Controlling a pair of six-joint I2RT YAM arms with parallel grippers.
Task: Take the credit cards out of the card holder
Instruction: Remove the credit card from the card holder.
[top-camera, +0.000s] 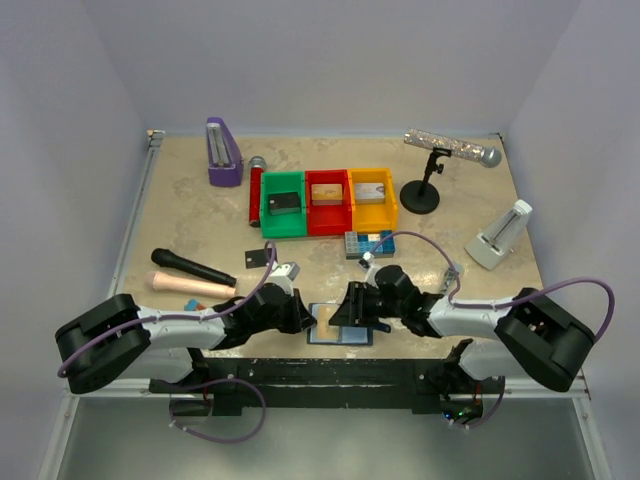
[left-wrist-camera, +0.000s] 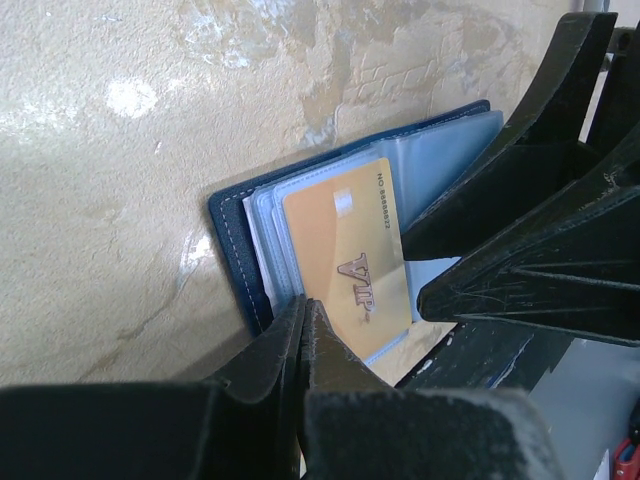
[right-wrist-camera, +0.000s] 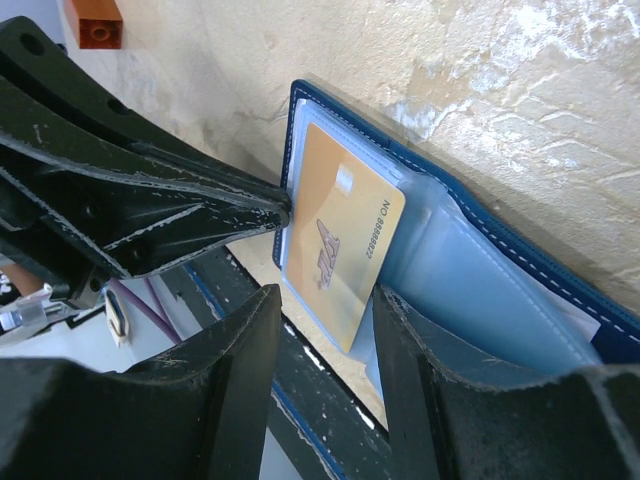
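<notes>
The beige, marble-patterned worktop (top-camera: 200, 210) is closed in by pale walls, and at its near edge the card holder (left-wrist-camera: 228, 225) lies open and flat. A gold card (left-wrist-camera: 350, 260) marked "VIP" sits in the top pocket, partly out of it.

My left claw (left-wrist-camera: 303, 325) has its fingers pressed together. Its tip rests at the edge of the holder, just beside the card, and I judge it is there to pin the holder down. My right claw (right-wrist-camera: 328, 300) has its fingers apart, and the free end of the gold card points into the gap. I see no firm contact there.

So the step in hand is, I think, pulling out this gold card. The next move calls for closing the right claw on the card only, not on the soft pocket. Then the card should slide out along its length while the left tip keeps the holder down. Whether more cards sit in the pockets behind, I cannot tell.
</notes>
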